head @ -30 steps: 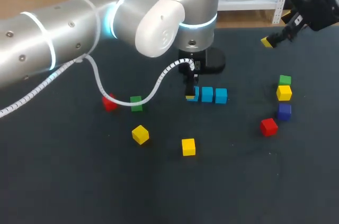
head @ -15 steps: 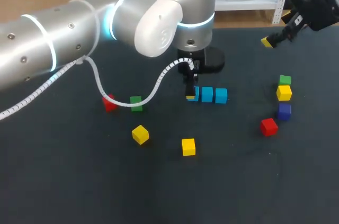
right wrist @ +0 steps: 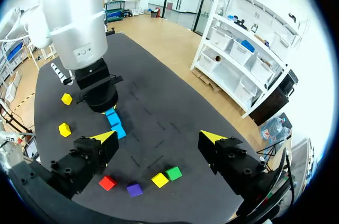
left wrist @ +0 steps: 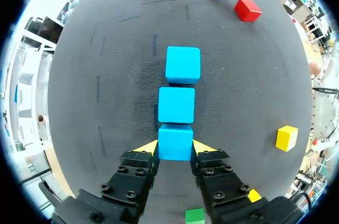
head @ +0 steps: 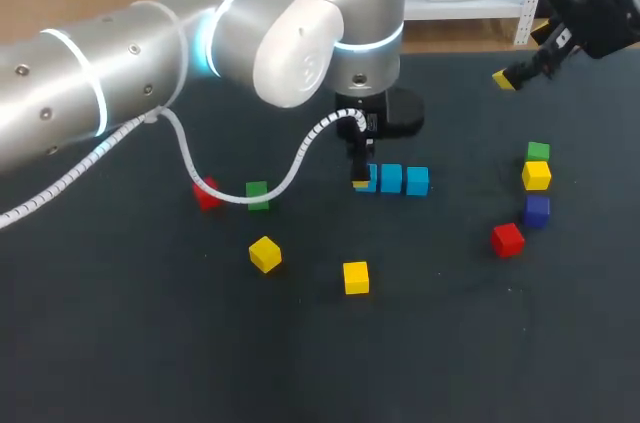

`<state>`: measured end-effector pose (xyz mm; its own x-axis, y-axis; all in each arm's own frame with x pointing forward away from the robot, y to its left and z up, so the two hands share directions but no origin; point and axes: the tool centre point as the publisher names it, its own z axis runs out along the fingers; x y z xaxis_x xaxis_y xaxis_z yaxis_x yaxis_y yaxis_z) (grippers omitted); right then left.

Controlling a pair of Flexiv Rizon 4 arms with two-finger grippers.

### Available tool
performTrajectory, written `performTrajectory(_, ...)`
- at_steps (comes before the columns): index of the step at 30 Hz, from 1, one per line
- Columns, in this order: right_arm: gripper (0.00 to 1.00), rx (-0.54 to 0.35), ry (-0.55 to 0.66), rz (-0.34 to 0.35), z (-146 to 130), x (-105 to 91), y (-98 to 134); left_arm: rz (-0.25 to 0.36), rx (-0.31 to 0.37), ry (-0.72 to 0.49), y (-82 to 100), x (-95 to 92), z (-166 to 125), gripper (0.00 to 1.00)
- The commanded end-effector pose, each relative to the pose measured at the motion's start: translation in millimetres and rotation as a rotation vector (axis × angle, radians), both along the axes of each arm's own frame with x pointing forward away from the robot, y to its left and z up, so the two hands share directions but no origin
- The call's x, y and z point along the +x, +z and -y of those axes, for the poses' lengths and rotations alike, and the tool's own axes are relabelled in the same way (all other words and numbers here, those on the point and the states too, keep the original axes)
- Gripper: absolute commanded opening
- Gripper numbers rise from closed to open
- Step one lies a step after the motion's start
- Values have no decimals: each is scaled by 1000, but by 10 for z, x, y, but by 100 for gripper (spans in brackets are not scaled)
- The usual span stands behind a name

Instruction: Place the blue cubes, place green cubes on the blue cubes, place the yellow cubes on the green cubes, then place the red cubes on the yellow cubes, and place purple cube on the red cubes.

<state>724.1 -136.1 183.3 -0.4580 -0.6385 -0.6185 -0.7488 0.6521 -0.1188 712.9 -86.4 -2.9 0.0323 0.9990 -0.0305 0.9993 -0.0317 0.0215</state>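
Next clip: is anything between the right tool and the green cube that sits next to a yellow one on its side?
Nothing visible does. The right tool hangs open above the table, with nothing between it and the green cube. A yellow cube sits close against one side of the green one, which might crowd a finger.

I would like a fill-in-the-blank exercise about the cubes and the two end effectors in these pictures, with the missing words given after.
1. The left end effector is shut on a blue cube, the first in a row of ___.
2. The right end effector is ___ and holds nothing.
3. Near the purple cube, the green cube touches a ___ cube.
Missing words: three; open; yellow.
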Motion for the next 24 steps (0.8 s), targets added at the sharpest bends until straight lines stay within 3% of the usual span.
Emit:
performTrajectory(1,100,-3,-7,6,-5,-23,-4,-6,3,-1,8,26,6,16)
performTrajectory(4,100,-3,-7,6,-5,-23,-4,-9,6,-3,10,23,3,43)
performTrajectory(5,100,-3,-7,6,-5,-23,-4,-10,7,-3,11,22,2,75)
performTrajectory(6,100,-3,-7,6,-5,-23,-4,-11,7,-4,14,16,-1,100)
performTrajectory(23,100,-3,-7,6,-5,-23,-4,-30,-16,17,36,5,-12,100)
performTrajectory(24,100,-3,-7,6,-5,-23,-4,-31,-17,17,36,4,-12,96)
